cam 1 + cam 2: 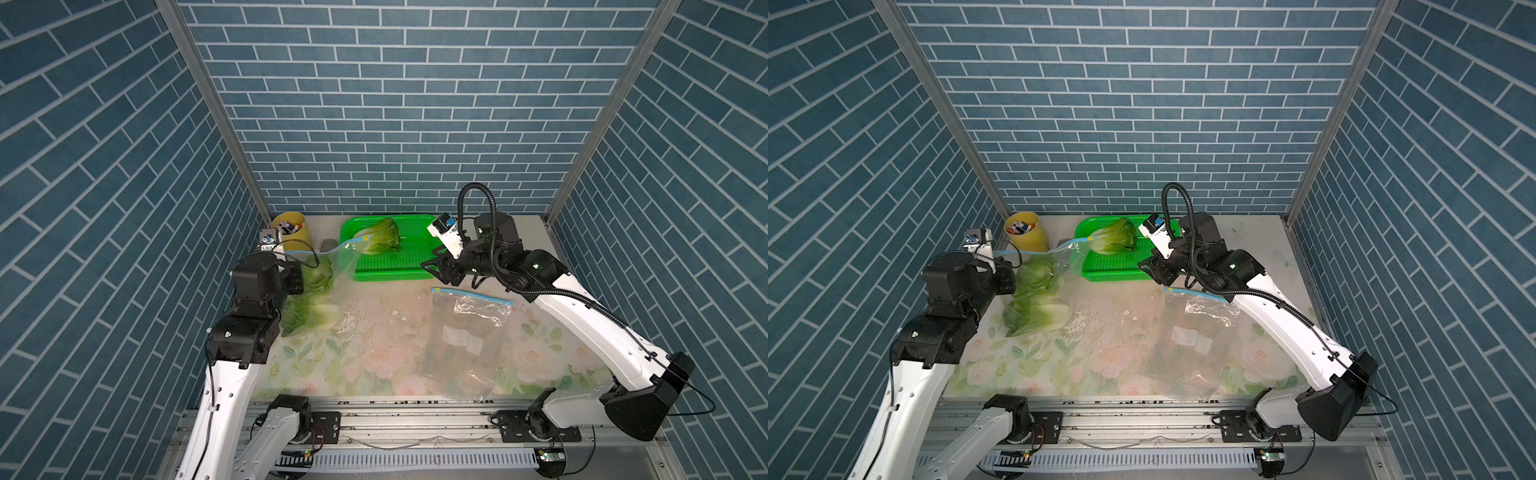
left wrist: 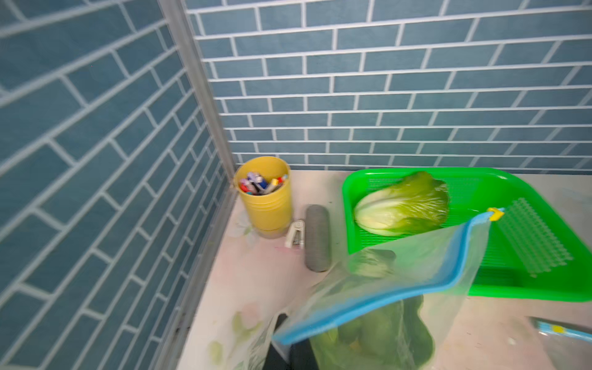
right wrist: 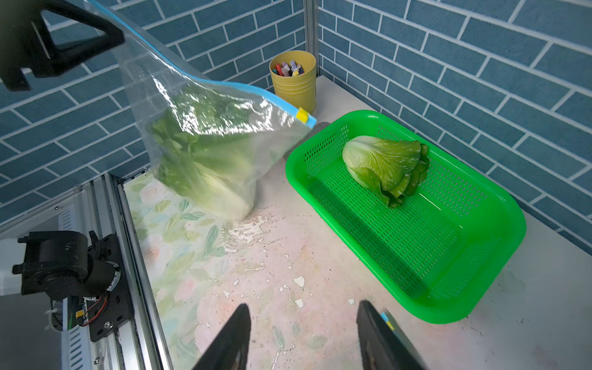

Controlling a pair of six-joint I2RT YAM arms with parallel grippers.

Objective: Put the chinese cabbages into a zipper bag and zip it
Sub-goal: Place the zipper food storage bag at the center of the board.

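Slippage is the main worry: the left claw [image 1: 1007,277] pinches only one end of the zip strip of the bag [image 3: 208,137], and two cabbages [image 1: 309,303] sag heavy in it at 9 o'clock, their low ends seemingly resting on the worktop [image 1: 374,332], so a tug could pull the film free. The mouth droops toward the basket [image 1: 390,277] at 12 o'clock with the slider [image 3: 302,114] at its far end; how far it gapes I cannot tell, and a narrow mouth would snag the last cabbage [image 1: 380,241], lying on its side in the basket, leaves loose and easily torn. The right claw [image 3: 304,339] stands half-wide and empty at 1 o'clock, just outside the basket's near wall, which it must clear; the zip edge of a spare bag [image 1: 465,332] lies far below the fingers, out of their reach. The centre is bare; a cup [image 1: 291,232] crowds 11 o'clock
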